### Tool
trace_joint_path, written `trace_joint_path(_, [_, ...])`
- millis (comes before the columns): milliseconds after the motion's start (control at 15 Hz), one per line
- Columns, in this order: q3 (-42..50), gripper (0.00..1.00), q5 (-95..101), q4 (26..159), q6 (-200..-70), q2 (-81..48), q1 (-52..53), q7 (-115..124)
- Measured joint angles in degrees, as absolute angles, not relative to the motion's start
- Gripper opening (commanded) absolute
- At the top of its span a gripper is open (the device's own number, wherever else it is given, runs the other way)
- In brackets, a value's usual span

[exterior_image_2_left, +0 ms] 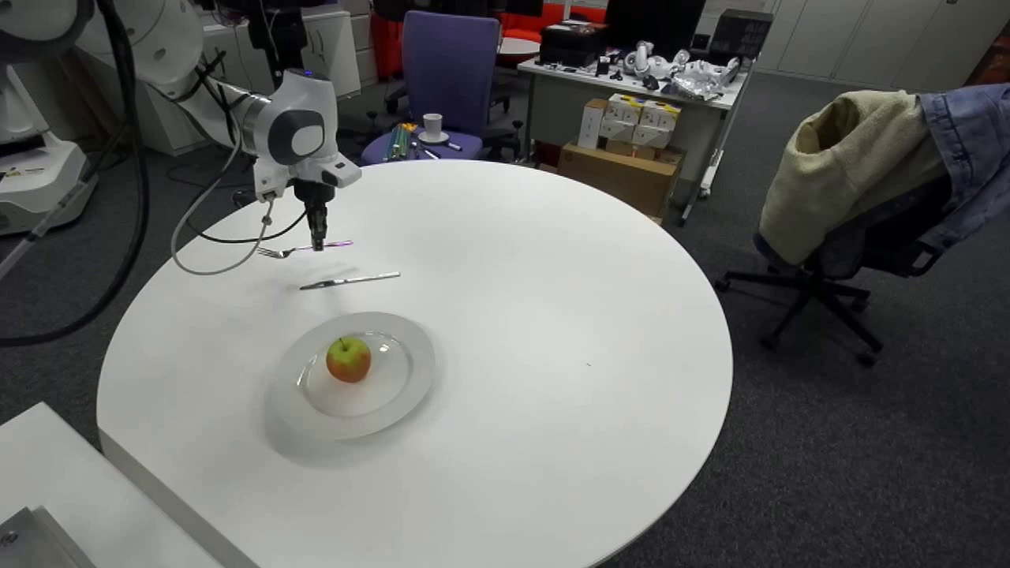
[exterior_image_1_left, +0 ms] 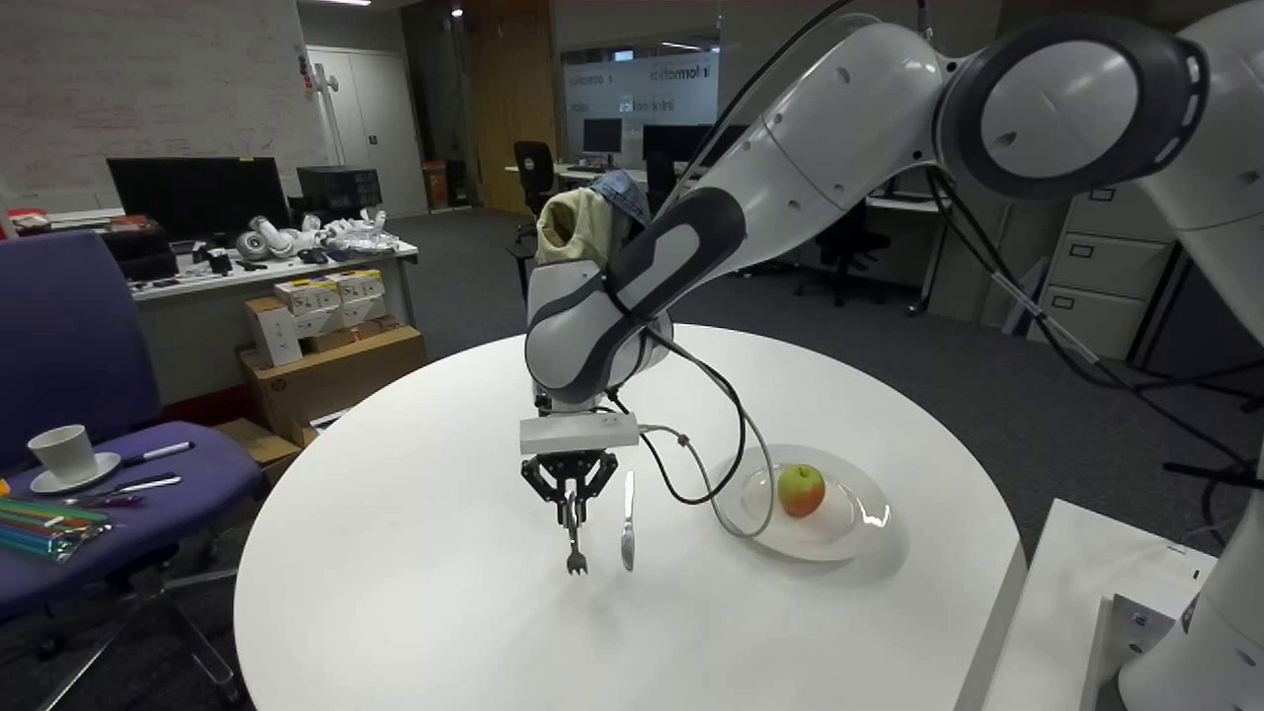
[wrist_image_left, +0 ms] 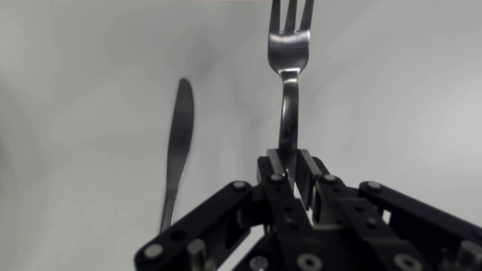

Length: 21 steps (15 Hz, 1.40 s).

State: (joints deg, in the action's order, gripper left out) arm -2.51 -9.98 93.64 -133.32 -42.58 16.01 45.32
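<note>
Far behind and left of the plate (exterior_image_1_left: pixel 861 486), in an exterior view, a whiteboard (exterior_image_1_left: pixel 148 89) carries handwriting too faint to read. A purple chair (exterior_image_1_left: pixel 69 326) stands well left of the plate and holds a cup (exterior_image_1_left: pixel 65 453); stacked boxes (exterior_image_1_left: pixel 341 373) sit behind and left of the plate, their labels too small to read. Next, the left rim of the round table (exterior_image_1_left: pixel 395 592) curves well away from the plate, with a wide stretch of white tabletop between. Left of the plate, the gripper (wrist_image_left: pixel 289 155) has its jaws drawn together on the handle of a fork (wrist_image_left: pixel 289 56), whose tines point out past the fingertips. Between that fork and the plate lies a knife (wrist_image_left: pixel 180 139), in the way from one to the other. Far behind the plate, mirrored lettering (exterior_image_1_left: pixel 683 73) on glass appears to read "informatics". A grey cable (exterior_image_2_left: pixel 207 272) droops from the arm (exterior_image_1_left: pixel 800 138) in both exterior views, at the plate's left. An apple (exterior_image_1_left: pixel 801 491) sits on the plate. Right of the plate, past the table's rim, come a filing cabinet (exterior_image_1_left: pixel 1111 267) farther back and a white stand (exterior_image_1_left: pixel 1057 583) nearer the camera.
</note>
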Motion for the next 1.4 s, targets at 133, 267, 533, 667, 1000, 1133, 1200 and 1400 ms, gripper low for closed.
trace_joint_path(133, [-4.2, 0.04, -15.6, 97.4, -136.2, -41.3, 14.0, 45.0])
trace_joint_path(267, [-4.3, 0.04, -19.9, 101.8, -141.1, -40.0, 12.8, 45.6])
trace_joint_path(533, [-2.9, 0.04, -23.8, 110.9, -152.0, -36.5, 11.9, 50.1])
trace_joint_path(667, [-1.5, 0.04, -23.6, 114.9, -155.7, -33.8, 12.7, 53.8])
trace_joint_path(1000, [-0.8, 0.04, -23.4, 121.0, -156.5, -26.4, 13.8, 59.2])
trace_joint_path(1133, [-0.6, 0.04, -23.3, 123.1, -156.5, -24.1, 14.1, 63.3])
trace_joint_path(1200, [-0.3, 0.04, -23.2, 124.2, -156.6, -23.0, 14.4, 66.0])
trace_joint_path(1400, [1.0, 0.04, -21.1, 127.9, -157.3, -19.8, 14.7, 74.3])
